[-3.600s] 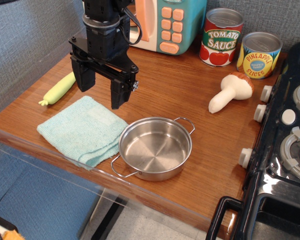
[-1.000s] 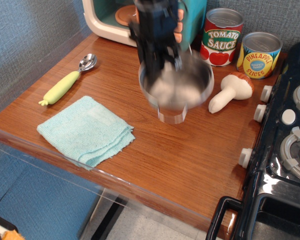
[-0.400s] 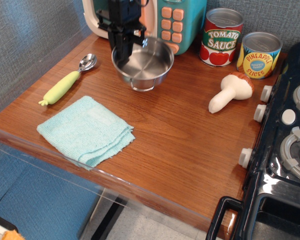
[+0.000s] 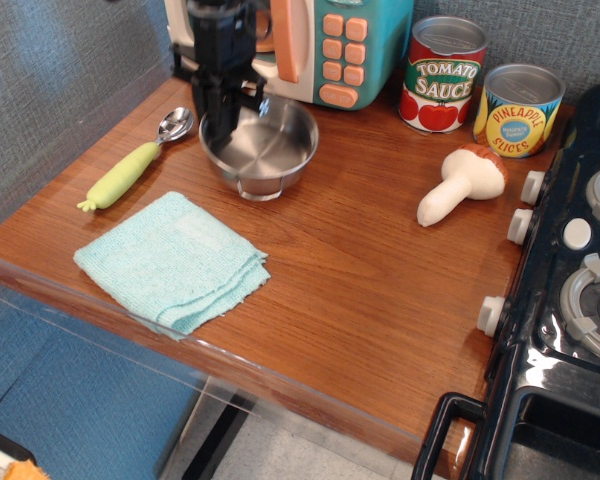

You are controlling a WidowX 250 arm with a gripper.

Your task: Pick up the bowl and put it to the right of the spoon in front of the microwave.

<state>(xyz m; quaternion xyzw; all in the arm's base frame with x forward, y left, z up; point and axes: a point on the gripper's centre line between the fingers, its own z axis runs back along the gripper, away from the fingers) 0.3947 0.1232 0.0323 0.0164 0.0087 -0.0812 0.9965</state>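
Observation:
The shiny steel bowl is in front of the teal and cream microwave, just right of the spoon. The spoon has a yellow-green handle and a silver bowl and lies on the wood counter at the left. My black gripper comes down from above and is shut on the bowl's left rim. The bowl looks slightly tilted, low over the counter or touching it; I cannot tell which.
A folded light blue cloth lies near the front edge. A toy mushroom lies at the right, with a tomato sauce can and a pineapple can behind it. A black stove fills the right side.
The gripper closed on the bowl near the front edge, carried it up and back left, and now holds it lower and further left, beside the spoon.

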